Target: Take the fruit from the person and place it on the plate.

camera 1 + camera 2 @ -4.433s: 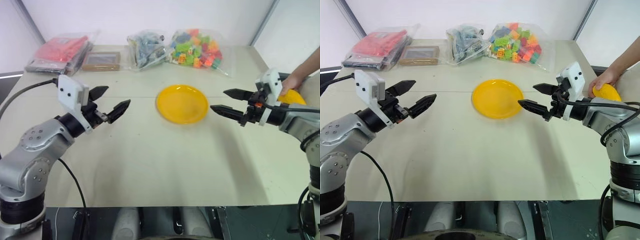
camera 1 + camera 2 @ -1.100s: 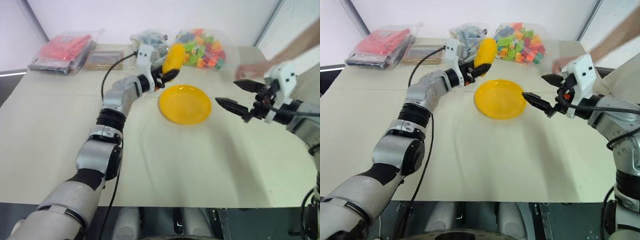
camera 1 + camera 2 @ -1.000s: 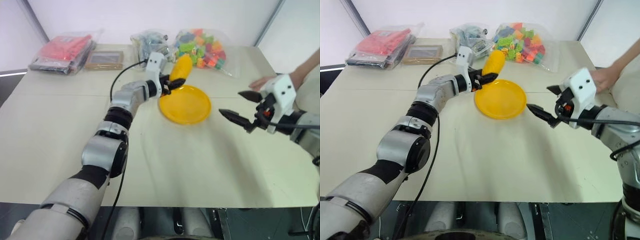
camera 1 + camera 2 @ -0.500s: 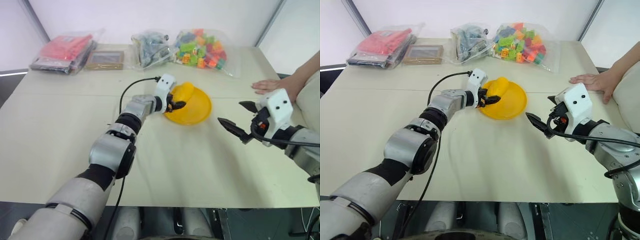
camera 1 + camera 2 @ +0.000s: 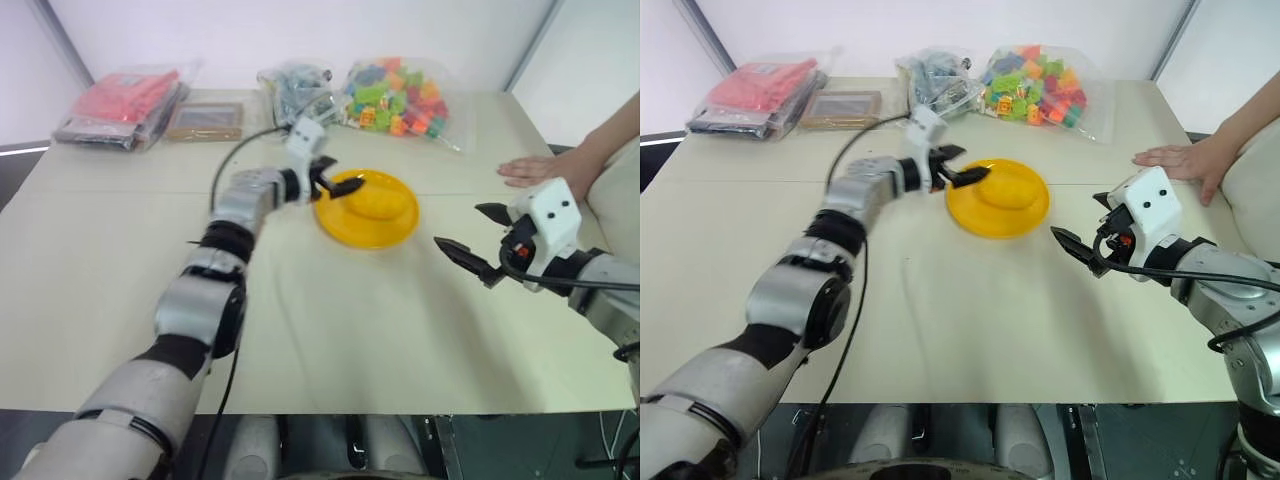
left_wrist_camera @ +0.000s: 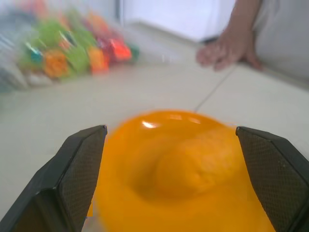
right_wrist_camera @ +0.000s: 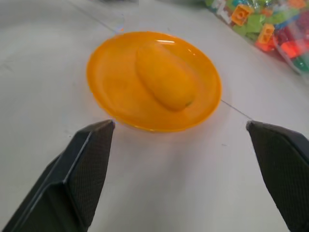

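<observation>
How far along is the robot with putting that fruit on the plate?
Nearly finished. The fruit already lies on the yellow plate. The left gripper is open beside the plate's edge, holding nothing; the right gripper is open and empty too. The person's hand rests on the table. Only pulling the arm away seems left.

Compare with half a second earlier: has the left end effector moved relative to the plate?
Yes. The left end effector has drawn back off the fruit to the plate's left rim.

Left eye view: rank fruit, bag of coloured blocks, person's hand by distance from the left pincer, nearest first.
From the left pincer, open at the plate's left rim:
1. fruit, just to its right, lying on the plate.
2. bag of coloured blocks, behind it toward the table's back edge.
3. person's hand, far right, flat on the table.
</observation>
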`<action>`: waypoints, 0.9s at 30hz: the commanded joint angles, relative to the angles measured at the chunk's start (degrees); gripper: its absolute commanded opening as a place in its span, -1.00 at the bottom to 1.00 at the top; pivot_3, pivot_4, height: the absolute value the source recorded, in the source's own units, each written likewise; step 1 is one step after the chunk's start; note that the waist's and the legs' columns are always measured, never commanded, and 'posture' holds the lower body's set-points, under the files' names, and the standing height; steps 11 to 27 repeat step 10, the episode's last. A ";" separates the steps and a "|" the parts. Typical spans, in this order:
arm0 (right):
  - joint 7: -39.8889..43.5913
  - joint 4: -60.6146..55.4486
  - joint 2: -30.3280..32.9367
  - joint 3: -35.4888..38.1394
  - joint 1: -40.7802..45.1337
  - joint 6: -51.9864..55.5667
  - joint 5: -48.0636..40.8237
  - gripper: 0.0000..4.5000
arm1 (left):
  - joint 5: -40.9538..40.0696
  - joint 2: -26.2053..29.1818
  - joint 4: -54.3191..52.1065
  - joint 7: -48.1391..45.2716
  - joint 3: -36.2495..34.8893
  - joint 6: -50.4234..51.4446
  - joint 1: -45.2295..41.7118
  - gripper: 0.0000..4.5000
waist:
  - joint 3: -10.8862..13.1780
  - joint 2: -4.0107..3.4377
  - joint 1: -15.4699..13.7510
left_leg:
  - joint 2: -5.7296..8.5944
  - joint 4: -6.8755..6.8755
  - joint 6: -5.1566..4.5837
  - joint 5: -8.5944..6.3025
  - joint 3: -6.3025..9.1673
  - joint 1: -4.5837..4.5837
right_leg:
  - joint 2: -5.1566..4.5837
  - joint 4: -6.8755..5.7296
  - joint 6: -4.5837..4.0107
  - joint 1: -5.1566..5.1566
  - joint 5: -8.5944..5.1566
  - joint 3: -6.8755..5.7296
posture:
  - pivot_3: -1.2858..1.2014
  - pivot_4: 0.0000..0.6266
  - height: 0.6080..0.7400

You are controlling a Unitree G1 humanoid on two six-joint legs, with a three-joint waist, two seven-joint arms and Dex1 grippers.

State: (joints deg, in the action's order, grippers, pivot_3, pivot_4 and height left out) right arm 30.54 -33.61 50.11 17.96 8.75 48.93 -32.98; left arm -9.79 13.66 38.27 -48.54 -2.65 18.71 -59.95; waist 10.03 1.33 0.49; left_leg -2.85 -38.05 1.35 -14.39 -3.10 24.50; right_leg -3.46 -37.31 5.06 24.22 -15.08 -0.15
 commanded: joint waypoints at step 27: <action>8.09 12.01 1.18 -7.54 9.43 -8.56 5.40 1.00 | -10.87 12.51 -61.62 11.94 -9.72 25.55 30.08 0.99 | -0.01 -0.02 -0.18 | 0.04 -0.13 0.02 0.01 0.09 -0.05 | -0.11 -0.09 0.01 -0.12 0.01 -0.01 | 0.03 -0.52 0.87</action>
